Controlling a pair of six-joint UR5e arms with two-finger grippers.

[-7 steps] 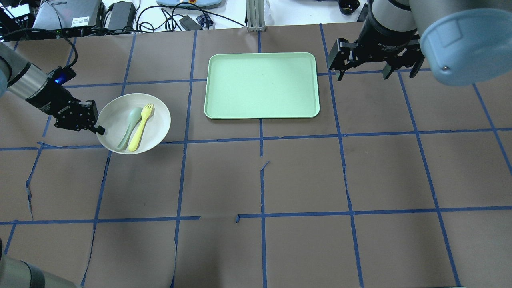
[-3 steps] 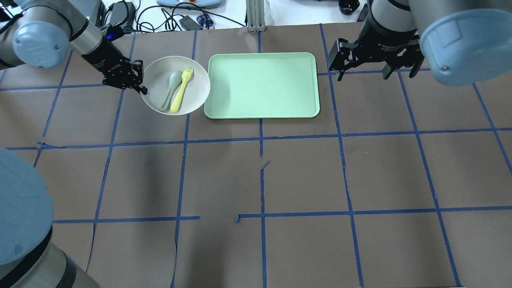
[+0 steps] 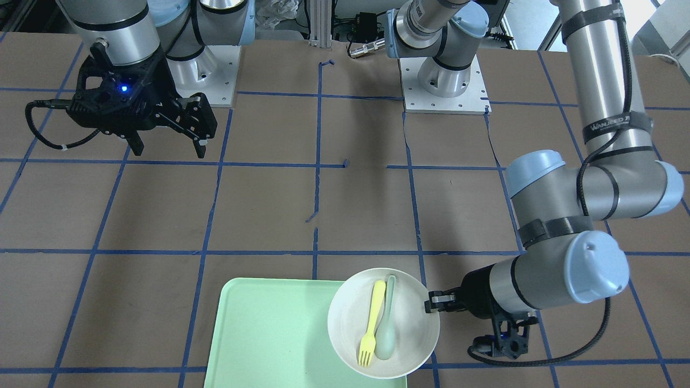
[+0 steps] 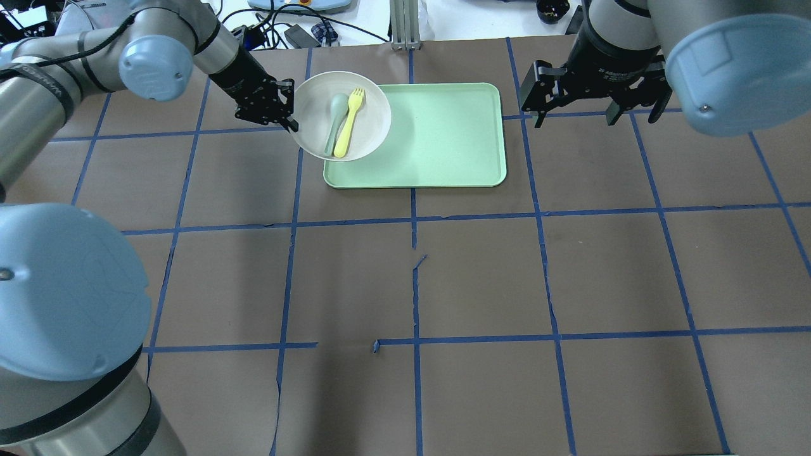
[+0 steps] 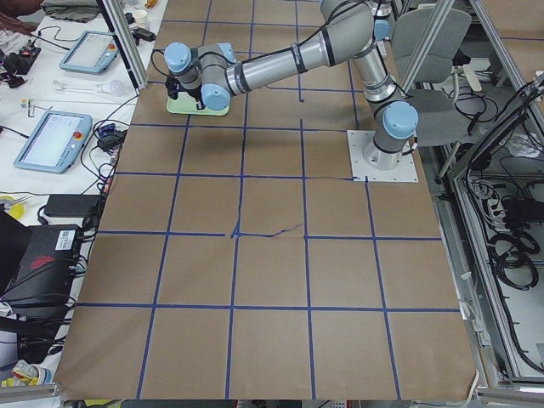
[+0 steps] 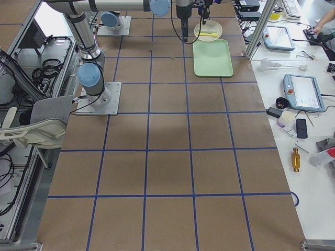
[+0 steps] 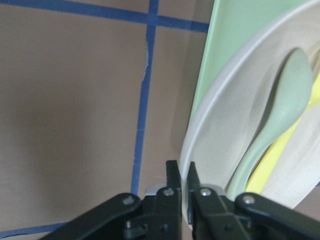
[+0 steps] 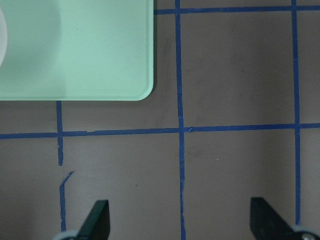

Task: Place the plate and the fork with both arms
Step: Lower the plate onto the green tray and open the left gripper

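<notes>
The round off-white plate carries the pale-yellow fork and a grey-green spoon side by side. My left gripper is shut on the plate's left rim and holds it over the left end of the mint-green tray. In the left wrist view the jaws pinch the rim of the plate. The front view shows the plate, the fork and the left gripper. My right gripper is open and empty, hovering right of the tray, and also shows in the front view.
The table is brown paper with blue tape lines. Cables and boxes lie beyond its far edge. The right wrist view shows the tray's corner and bare table below the open right gripper.
My left arm has carried the plate with fork and spoon to the right and farther away, from the table's left part to over the tray's left end. The right arm has not moved.
</notes>
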